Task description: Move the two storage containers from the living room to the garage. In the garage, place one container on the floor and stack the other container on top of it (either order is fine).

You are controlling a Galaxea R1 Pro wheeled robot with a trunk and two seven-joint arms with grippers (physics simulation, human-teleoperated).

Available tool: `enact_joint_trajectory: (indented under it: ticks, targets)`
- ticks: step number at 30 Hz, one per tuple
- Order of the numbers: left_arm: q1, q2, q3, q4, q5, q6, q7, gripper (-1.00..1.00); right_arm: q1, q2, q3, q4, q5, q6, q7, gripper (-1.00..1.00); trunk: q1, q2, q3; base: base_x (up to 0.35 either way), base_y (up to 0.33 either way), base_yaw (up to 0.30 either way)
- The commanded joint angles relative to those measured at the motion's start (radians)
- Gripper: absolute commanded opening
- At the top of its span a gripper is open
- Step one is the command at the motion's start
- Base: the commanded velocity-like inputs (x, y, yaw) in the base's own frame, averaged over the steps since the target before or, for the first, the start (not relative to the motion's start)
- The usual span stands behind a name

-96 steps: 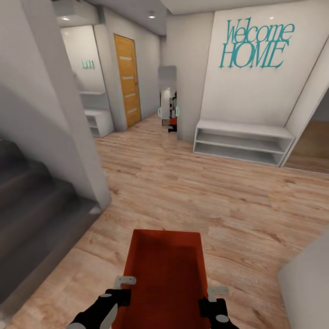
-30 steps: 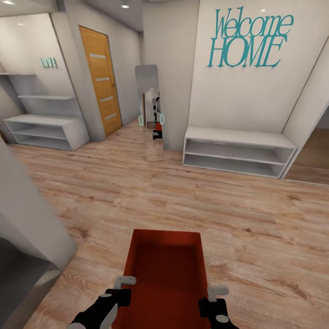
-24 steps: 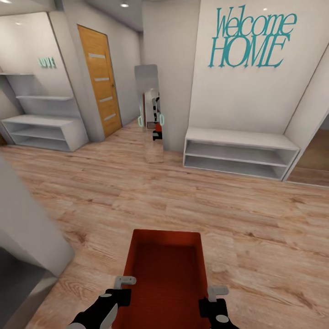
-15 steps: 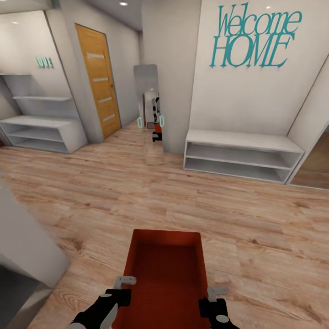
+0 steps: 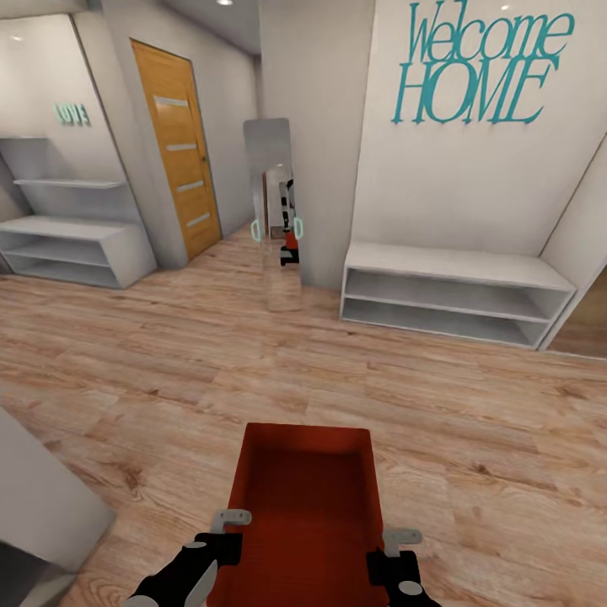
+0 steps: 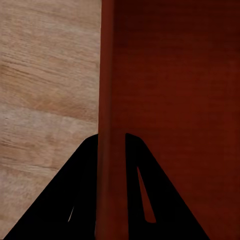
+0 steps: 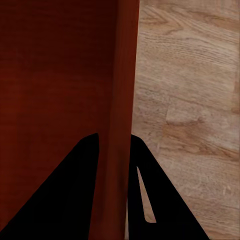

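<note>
One orange-red storage container (image 5: 303, 506) hangs low in front of me over a light wood plank floor, its open top facing up. My left gripper (image 5: 229, 524) is shut on its left wall and my right gripper (image 5: 399, 539) is shut on its right wall. In the left wrist view the thin red wall (image 6: 106, 100) runs between the black fingers (image 6: 80, 200) of the left gripper (image 6: 111, 137). In the right wrist view the other wall (image 7: 122, 100) is pinched the same way by the right gripper (image 7: 114, 136). The garage and its floor are out of view.
An orange-wood door (image 5: 177, 152) with frosted strips stands at the back left, beside a tall mirror (image 5: 271, 211). A low white bench shelf (image 5: 455, 291) sits under teal lettering on the right wall. White shelves (image 5: 67, 244) stand at the left. A white wall corner (image 5: 38, 497) is near my left.
The whole view has shifted as my base rolled forward: the stairs and wall corner slid off to the left, the door and shelves came closer. Container and grippers stay as they were.
</note>
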Motion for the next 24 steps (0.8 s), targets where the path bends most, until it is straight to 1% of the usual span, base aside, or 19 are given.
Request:
enact_joint_trajectory:
  ticks: [1, 16, 19, 24]
  targets:
    - [-0.001, 0.001, -0.008, -0.003, 0.012, 0.006, 0.012, -1.0, -0.001, -0.017, 0.004, 0.007, -0.016, -0.007, -0.006, -1.0, 0.001, 0.0, -0.001, 0.323, 0.0, 0.0]
    - [-0.001, 0.001, -0.008, -0.003, 0.012, 0.006, 0.012, -1.0, -0.001, -0.015, 0.003, 0.009, -0.016, -0.004, -0.006, -1.0, 0.001, 0.0, -0.001, 0.323, 0.0, 0.005]
    - [-0.001, 0.001, -0.008, -0.003, 0.012, 0.006, 0.012, -1.0, -0.001, -0.015, 0.003, 0.009, -0.016, -0.003, -0.006, -1.0, 0.001, 0.0, -0.001, 0.323, 0.0, 0.181]
    - [-0.001, 0.001, -0.008, -0.003, 0.012, 0.006, 0.012, -1.0, -0.001, -0.016, 0.003, 0.009, -0.016, -0.006, -0.006, -1.0, 0.001, 0.0, -0.001, 0.323, 0.0, 0.261]
